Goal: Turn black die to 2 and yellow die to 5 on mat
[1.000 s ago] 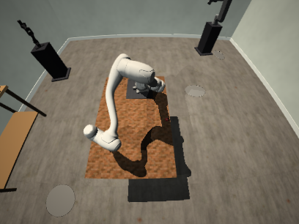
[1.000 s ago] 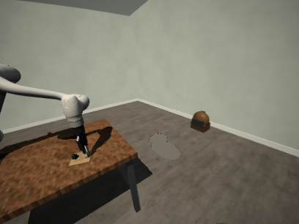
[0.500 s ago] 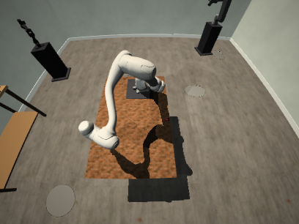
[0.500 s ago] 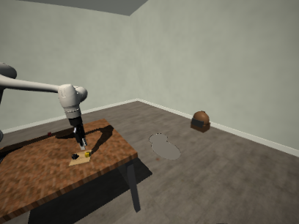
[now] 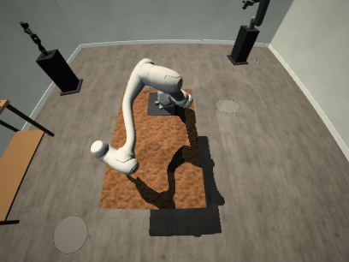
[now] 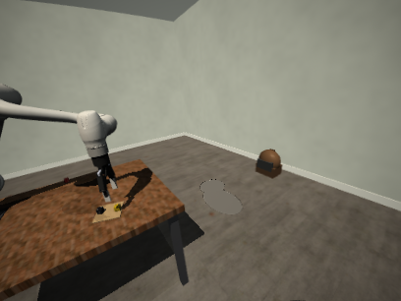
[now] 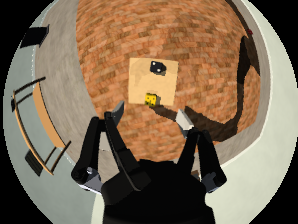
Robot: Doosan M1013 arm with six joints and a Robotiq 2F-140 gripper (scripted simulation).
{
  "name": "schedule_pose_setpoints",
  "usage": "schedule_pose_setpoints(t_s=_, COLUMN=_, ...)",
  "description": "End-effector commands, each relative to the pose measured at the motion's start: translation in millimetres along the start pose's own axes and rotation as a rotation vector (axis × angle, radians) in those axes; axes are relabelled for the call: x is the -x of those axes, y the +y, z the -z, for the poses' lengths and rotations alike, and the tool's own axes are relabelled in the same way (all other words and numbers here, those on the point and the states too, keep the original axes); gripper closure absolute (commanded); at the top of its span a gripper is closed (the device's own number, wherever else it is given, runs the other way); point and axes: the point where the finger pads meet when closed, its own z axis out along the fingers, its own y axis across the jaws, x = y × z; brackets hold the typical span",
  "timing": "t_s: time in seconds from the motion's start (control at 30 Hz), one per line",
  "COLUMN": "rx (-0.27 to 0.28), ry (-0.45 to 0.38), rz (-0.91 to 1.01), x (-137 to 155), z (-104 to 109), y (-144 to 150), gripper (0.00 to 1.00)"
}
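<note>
2 small cubes, the black die [image 6: 100,210] [image 7: 158,67] and the yellow die [image 6: 117,208] [image 7: 150,99], rest on the smooth, pale tan mat [image 6: 105,215] [image 7: 139,80], a thin square with crisp corners. White pips mark the black cube near 1 edge of the mat, while dark pips dot the yellow one right at the opposite edge; whether the yellow die lies fully within that edge, I cannot tell. The numbers on top are too small to read surely. Beneath spreads the table [image 5: 150,184] [image 6: 49,236] [image 7: 110,40], its surface mottled in rusty oranges and browns like rough brickwork. The red die [image 5: 195,139] [image 6: 66,180] [image 7: 250,32] sits well apart from the mat, near a long side of the table, a tiny dark-red speck with no readable face. Over the mat hangs the gripper [image 6: 111,192] [image 7: 151,110], open and holding nothing, its 2 black, angular fingers spread apart and ending in flat, pale grey pads; the yellow die lies apart from both. The robot arm [image 5: 130,107] [image 6: 44,112] is glossy white, with rounded, tubular links, and rises from a flat, dark rectangular base plate [image 5: 151,112]. Dark, crooked shadows stretch across the tabletop.
</note>
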Motion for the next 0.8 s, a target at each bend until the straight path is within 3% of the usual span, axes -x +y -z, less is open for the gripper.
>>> schedule_pose_setpoints(t_s=0.0, rx=0.000, ry=0.000, rz=0.000, x=0, z=0, y=0, gripper=0.00)
schedule_pose_setpoints(t_s=0.53, rx=0.000, ry=0.000, rz=0.000, x=0, z=2, y=0, gripper=0.00)
schedule_pose_setpoints(t_s=0.77, rx=0.000, ry=0.000, rz=0.000, x=0, z=19, y=0, gripper=0.00)
